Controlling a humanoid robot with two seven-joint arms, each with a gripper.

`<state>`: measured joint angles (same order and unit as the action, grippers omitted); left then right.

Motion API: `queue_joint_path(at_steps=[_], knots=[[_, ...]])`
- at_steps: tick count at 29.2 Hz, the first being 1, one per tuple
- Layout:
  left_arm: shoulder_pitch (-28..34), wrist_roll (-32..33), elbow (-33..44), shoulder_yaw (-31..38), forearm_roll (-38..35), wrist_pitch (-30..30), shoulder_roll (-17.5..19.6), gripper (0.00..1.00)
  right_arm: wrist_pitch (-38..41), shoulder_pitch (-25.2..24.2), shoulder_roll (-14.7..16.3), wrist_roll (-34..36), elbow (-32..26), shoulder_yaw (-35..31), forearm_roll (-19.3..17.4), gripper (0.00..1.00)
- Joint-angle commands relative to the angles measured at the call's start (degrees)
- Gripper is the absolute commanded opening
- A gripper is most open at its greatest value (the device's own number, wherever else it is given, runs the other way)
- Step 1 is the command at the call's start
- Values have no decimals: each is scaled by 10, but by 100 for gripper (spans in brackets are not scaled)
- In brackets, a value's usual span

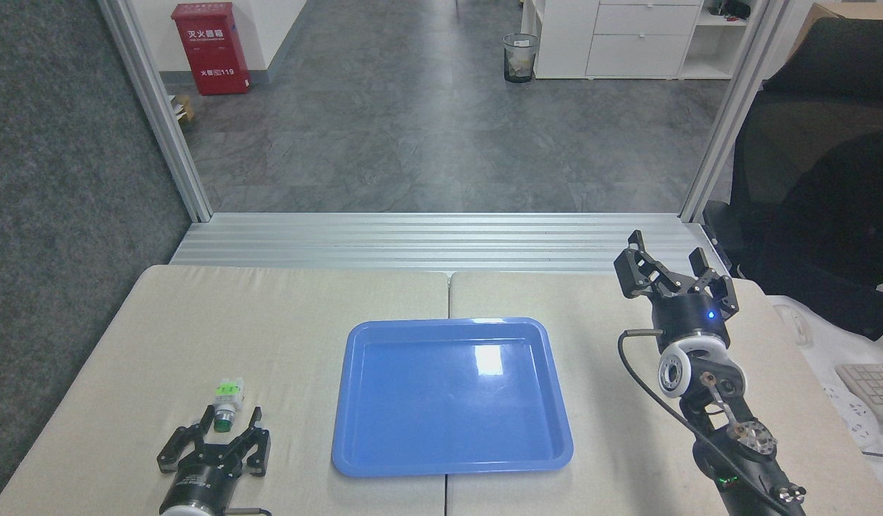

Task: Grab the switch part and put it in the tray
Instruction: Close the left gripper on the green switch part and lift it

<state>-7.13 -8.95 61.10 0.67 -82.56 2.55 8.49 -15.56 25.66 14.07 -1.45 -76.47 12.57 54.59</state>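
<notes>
Status, left to right:

Left gripper (221,428) sits low at the near-left corner of the table (284,315), fingers spread apart, holding nothing. The switch part (226,405) lies on the table just ahead of it, green cap end pointing back toward the gripper and sitting roughly between the fingertips, white and green body pointing away. Can't tell whether either fingertip touches it. It looks to be lying flat on the cloth, not lifted.

Tray (562,430) is in the middle of the table, to the right of the part and well apart from it. Nothing in it.

Right gripper (671,269) is parked over the far-right side of the table, fingers spread apart, holding nothing and well away from both part and tray. It doesn't look involved.

Progress, my read: nothing is done yet. Pick isn't made, part isn't in the tray. Left to do: close on the part, lift, carry it right over the tray rim, release inside. Left arm is the obvious one for it, since the part is right at its fingertips.
</notes>
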Motion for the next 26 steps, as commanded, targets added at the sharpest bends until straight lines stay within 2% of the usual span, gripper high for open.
queue_joint_path(at_steps=[1, 6, 10, 15, 17, 19, 21, 23, 26], knots=[[-2, 9, -34, 15, 5, -2, -1, 0, 0, 0, 1, 0, 0, 0, 0, 100], [-4, 12, 10, 20, 32, -6, -1, 0, 0, 0, 0, 0, 0, 0, 0, 100], [-17, 52, 70, 24, 61, -9, -1, 0, 0, 0, 0, 0, 0, 0, 0, 100], [-11, 87, 231, 21, 80, -10, -9, 0, 0, 0, 1, 0, 0, 0, 0, 100], [9, 90, 282, 4, 76, -12, -39, 0, 0, 0, 0, 0, 0, 0, 0, 100], [13, 92, 306, -36, 62, -18, -84, 0, 0, 0, 0, 0, 0, 0, 0, 100], [14, 93, 317, -88, 6, -27, -123, 0, 0, 0, 0, 0, 0, 0, 0, 100], [19, 94, 310, -144, -51, -31, -143, 0, 0, 0, 0, 0, 0, 0, 0, 100], [19, 99, 273, -237, -74, -63, -148, 0, 0, 0, 0, 0, 0, 0, 0, 100]])
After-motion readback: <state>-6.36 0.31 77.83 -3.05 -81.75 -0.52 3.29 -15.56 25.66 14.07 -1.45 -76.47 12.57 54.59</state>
